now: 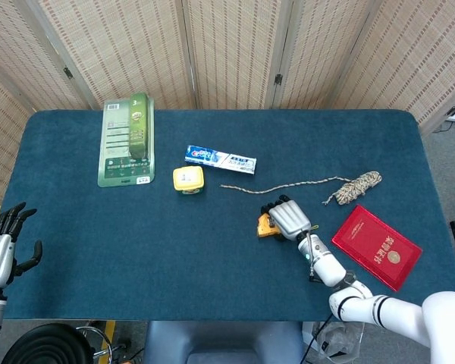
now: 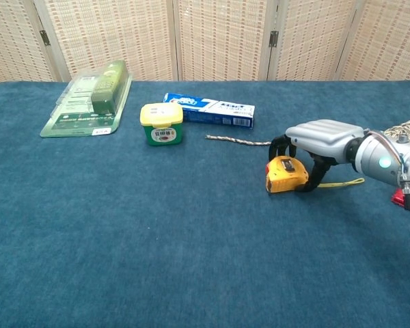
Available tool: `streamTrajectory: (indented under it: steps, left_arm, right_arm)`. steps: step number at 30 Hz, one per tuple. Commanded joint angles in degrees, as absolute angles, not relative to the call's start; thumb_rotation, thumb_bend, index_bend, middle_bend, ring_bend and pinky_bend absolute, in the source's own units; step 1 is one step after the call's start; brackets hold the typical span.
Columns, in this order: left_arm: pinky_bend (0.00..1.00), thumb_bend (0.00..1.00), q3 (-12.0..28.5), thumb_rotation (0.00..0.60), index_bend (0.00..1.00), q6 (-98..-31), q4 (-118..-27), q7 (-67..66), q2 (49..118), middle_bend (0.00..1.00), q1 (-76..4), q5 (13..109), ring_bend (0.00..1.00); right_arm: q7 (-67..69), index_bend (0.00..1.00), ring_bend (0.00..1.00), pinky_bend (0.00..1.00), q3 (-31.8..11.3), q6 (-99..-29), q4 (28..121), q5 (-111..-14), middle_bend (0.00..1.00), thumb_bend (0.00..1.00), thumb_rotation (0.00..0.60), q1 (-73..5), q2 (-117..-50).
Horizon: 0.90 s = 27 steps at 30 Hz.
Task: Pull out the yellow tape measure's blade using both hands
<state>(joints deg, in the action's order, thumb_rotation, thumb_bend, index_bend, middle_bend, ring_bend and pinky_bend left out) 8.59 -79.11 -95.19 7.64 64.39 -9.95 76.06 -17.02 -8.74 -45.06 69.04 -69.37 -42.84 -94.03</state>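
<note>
A dark blue worktop (image 1: 212, 250) fills both views in front of woven folding screens (image 1: 227, 53). At its far left lies a green blister pack (image 1: 127, 139), and right of that, near the middle, a blue toothpaste box (image 1: 220, 159) with a small yellow-lidded jar (image 1: 188, 180) just nearer and to its left. On the right side a red booklet (image 1: 376, 246) lies near the front edge, with a bundle of twine (image 1: 356, 186) beyond it, one loose strand running left toward the centre. The right hand (image 2: 319, 140) reaches in from the right and is cupped over the yellow tape measure (image 2: 283, 173), fingers (image 2: 279, 145) curled down on its far side and thumb on its near right side, touching the case, which sits on the worktop right of centre. A short yellow strap (image 2: 342, 182) trails right from the case. The left hand (image 1: 1, 250) is at the near left corner, well apart from everything, fingers spread and holding nothing.
</note>
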Motion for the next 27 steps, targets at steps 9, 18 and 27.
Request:
streamTrajectory:
  steps: [9, 18, 27]
  left_arm:
    - [0.00, 0.56, 12.2, 0.600, 0.17, -73.2, -98.5, 7.8, 64.1, 0.09, -16.6, 76.6, 0.00]
    - [0.00, 0.56, 15.3, 0.600, 0.00, -64.2, -101.6, 2.0, 68.3, 0.07, -25.3, 70.7, 0.00]
    - [0.00, 0.46, 16.8, 0.600, 0.00, -57.2, -105.4, -7.0, 71.9, 0.00, -33.1, 58.4, 0.00]
  right_arm:
    - [-22.0, 0.55, 0.37, 0.18, -14.8, -44.5, 81.5, -60.6, 0.48, 0.27, 0.600, -47.3, -89.1]
    - [-32.9, 0.55, 0.36, 0.18, -17.7, -46.8, 88.1, -46.8, 0.48, 0.27, 0.600, -54.3, -88.9]
    - [-38.1, 0.55, 0.36, 0.18, -19.3, -53.1, 90.5, -38.9, 0.48, 0.27, 0.600, -59.3, -91.5]
